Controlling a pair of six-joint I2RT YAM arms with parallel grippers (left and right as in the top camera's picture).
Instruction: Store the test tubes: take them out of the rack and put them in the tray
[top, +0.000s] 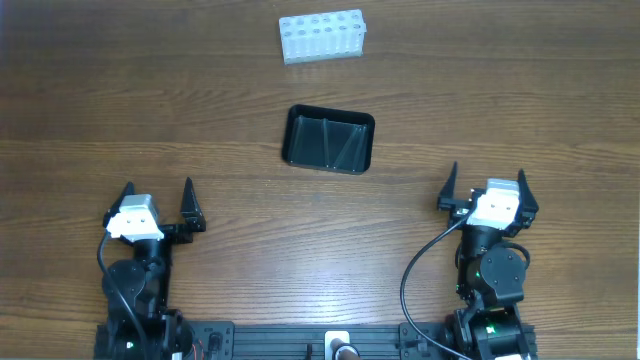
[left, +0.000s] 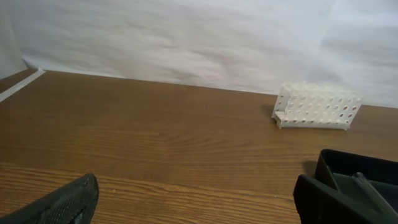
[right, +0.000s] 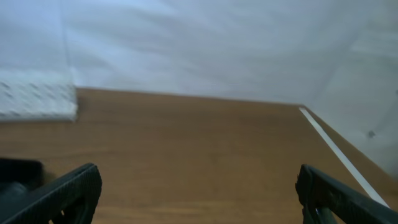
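1. Spanning the scene, the wooden table (top: 150, 120) bears everything.
2. Left gripper (top: 158, 186) and right gripper (top: 487, 174) sit near their bases, fingers spread wide.
3. Black tray (top: 290, 140) lies mid-table, beyond both grippers.
4. White rack (top: 322, 36) stands farther back, apart from the tray.
5. Clear tubes (top: 345, 148) lie slanted inside the tray.

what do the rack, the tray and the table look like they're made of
The rack: likely white plastic, matte, moulded with rows of round holes.
The tray: probably black plastic, slightly glossy, light glints on its walls.
The table: wood or wood-look laminate, brown grain streaks, smooth low sheen.
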